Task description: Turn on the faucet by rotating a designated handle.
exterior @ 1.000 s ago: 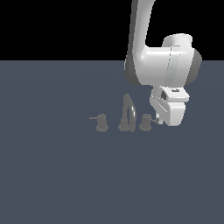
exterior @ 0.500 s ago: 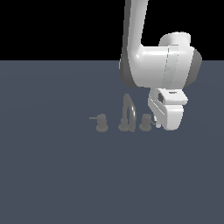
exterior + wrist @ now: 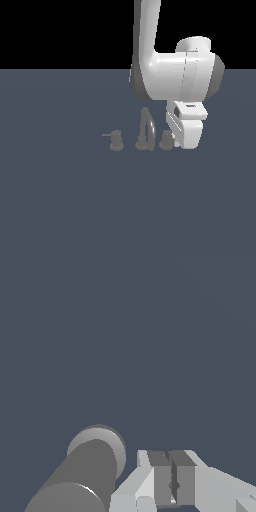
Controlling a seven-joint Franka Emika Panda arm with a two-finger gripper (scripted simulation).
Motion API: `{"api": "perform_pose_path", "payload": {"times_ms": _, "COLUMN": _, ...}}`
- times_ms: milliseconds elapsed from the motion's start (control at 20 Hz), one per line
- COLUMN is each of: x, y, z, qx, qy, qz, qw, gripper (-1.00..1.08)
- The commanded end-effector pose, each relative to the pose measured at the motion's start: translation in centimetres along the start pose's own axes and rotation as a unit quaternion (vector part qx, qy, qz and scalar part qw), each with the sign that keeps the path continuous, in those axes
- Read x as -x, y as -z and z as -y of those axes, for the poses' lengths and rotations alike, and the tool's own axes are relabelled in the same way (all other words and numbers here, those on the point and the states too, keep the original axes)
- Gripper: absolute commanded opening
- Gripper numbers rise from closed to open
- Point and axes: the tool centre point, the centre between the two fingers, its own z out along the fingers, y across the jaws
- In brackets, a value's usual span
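The dull-grey faucet stands mid-floor in the exterior view, its tall arched spout (image 3: 146, 129) between two short knobs. The knob on the exterior view's left (image 3: 116, 141) has a dull grey lever. The designated handle (image 3: 165, 140) is the other knob, and my gripper (image 3: 186, 144) hangs close beside it on the exterior view's right, covering most of its lever. In the wrist view that knob shows as a grey cylinder (image 3: 95, 466) next to my gripper (image 3: 172, 468). The grey pads (image 3: 159, 476) stand almost together with only a thin dark slit, and nothing shows between them.
A flat dark blue-grey floor (image 3: 60, 200) spreads all around the faucet. The big white arm (image 3: 175, 75) rises above and behind the spout. No other objects are in view.
My gripper has sunk a little and drifted toward the exterior view's left, closing on the knob beside it. The faucet parts look unmoved.
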Motion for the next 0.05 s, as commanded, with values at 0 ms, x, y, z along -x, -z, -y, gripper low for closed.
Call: {"api": "perform_pose_path", "payload": {"times_ms": 0, "x": 4.54, "y": 0.13, "z": 0.81, "qx": -0.001, "qy": 0.03, "qz": 0.009, "qw": 0.9995, "gripper": -1.0}}
